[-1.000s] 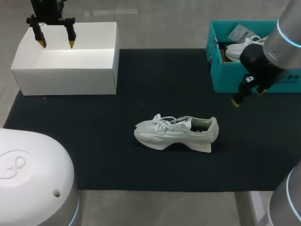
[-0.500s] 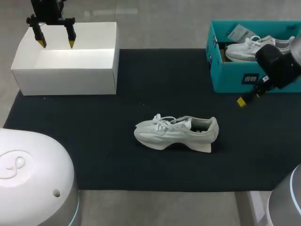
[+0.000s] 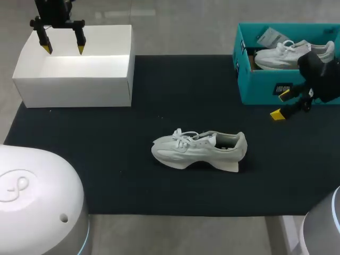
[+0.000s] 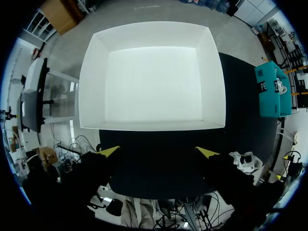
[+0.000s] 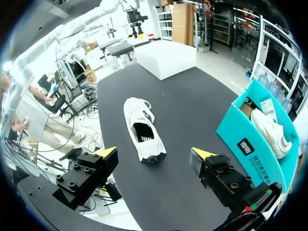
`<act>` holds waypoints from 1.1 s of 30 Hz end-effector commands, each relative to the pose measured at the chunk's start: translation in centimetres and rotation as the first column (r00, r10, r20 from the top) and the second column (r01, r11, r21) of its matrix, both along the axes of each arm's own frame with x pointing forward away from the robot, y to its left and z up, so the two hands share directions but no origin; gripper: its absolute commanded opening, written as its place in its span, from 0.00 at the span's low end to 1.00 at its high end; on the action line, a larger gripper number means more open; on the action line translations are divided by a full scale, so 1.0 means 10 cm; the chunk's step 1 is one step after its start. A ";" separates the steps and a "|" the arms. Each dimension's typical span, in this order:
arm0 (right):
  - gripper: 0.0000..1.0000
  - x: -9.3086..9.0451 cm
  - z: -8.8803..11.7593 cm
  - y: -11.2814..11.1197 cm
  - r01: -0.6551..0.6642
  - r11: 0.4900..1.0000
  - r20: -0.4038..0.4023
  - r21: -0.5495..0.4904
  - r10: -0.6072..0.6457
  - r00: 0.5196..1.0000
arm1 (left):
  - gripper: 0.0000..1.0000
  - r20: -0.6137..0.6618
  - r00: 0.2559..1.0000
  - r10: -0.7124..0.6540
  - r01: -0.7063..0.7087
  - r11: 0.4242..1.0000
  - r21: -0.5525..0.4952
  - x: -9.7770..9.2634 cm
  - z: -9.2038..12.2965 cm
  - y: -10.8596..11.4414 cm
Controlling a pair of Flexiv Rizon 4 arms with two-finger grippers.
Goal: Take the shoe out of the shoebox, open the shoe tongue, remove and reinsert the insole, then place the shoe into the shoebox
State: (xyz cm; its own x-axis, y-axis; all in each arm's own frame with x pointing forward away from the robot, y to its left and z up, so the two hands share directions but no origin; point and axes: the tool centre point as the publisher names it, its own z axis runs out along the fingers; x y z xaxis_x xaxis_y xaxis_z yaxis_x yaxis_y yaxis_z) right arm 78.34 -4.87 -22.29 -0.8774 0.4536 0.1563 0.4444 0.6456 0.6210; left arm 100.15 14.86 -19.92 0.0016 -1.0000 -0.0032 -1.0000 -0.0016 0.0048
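Observation:
A white sneaker (image 3: pixel 199 150) stands upright on its sole in the middle of the black mat, toe pointing left, laces loose. In the right wrist view the sneaker (image 5: pixel 143 130) lies ahead of my open right gripper (image 5: pixel 154 153), heel nearest the fingers and apart from them. In the head view my right gripper (image 3: pixel 280 104) hangs open in front of the teal shoebox (image 3: pixel 249 87), which holds a second white shoe (image 3: pixel 292 53). My left gripper (image 3: pixel 64 49) stands open over the empty white box (image 3: pixel 74 66), holding nothing; the box (image 4: pixel 151 77) is just ahead of its fingers (image 4: pixel 159 152).
The black mat (image 3: pixel 106 159) covers most of the table. The white box stands at its back left corner, the teal shoebox (image 5: pixel 257 139) at its back right. A paper card lies in the teal box beside the second shoe (image 5: pixel 270 130).
My right gripper has turned almost on the spot in front of the teal box, still open. The left arm and the sneaker have not moved.

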 end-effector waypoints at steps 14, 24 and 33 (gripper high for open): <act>1.00 0.01 -0.04 -0.03 -0.024 1.000 0.004 0.021 0.024 1.000 | 1.00 0.002 1.000 -0.001 0.001 1.000 -0.002 -0.01 -0.01 0.01; 1.00 0.01 -0.04 -0.03 -0.024 1.000 0.004 0.021 0.024 1.000 | 1.00 0.002 1.000 -0.001 0.001 1.000 -0.002 -0.01 -0.01 0.01; 1.00 0.13 -0.26 0.02 -0.171 0.985 0.205 0.021 0.163 0.965 | 1.00 0.002 1.000 -0.001 0.001 1.000 -0.002 -0.01 -0.01 0.01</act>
